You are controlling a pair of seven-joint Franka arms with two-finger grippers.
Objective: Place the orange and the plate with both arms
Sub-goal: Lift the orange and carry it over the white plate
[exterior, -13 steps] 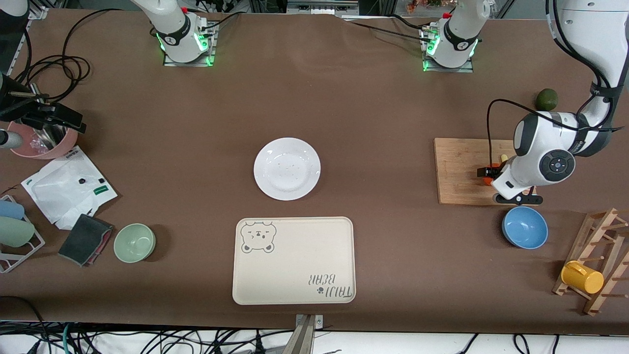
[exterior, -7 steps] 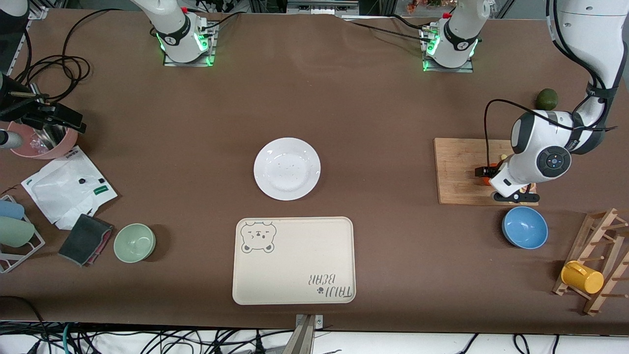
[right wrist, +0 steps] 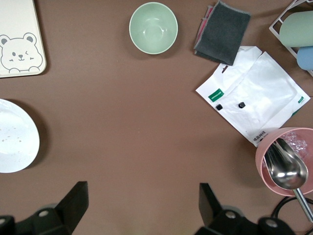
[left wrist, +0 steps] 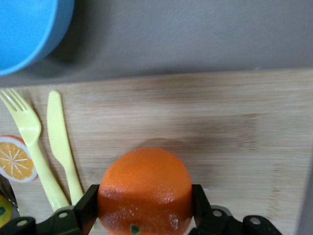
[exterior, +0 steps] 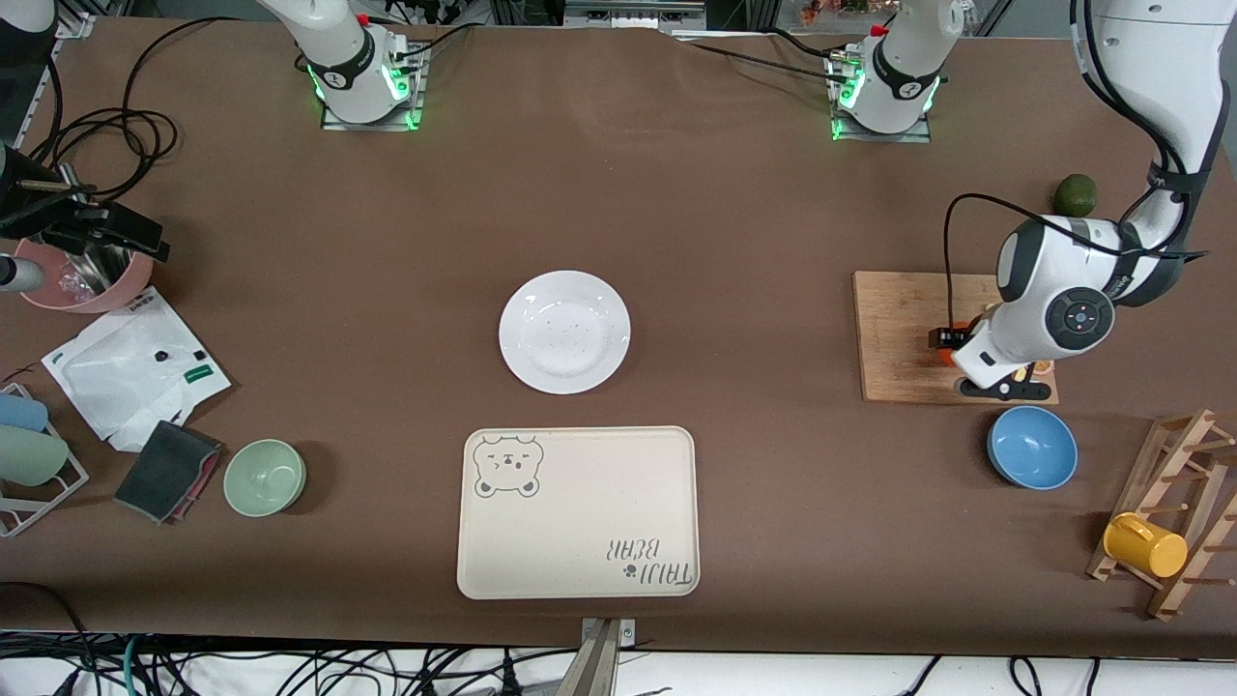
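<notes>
Fingers (left wrist: 85, 208) of the left gripper (left wrist: 145, 208) clamp the orange (left wrist: 145, 191), seemingly barely off the board (exterior: 899, 338); right gripper (right wrist: 142, 208) spread, empty.

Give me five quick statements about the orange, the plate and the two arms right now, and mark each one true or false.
1. The left tool is shut on the orange. True.
2. The orange is over the white plate. False: it is at the wooden cutting board, and the plate is bare.
3. The right tool is open and holds nothing. True.
4. The plate lies on the bear-printed tray. False: it lies on the table, farther from the front camera than the tray.
5. A yellow fork and a yellow knife lie on the board beside the orange. True.
</notes>
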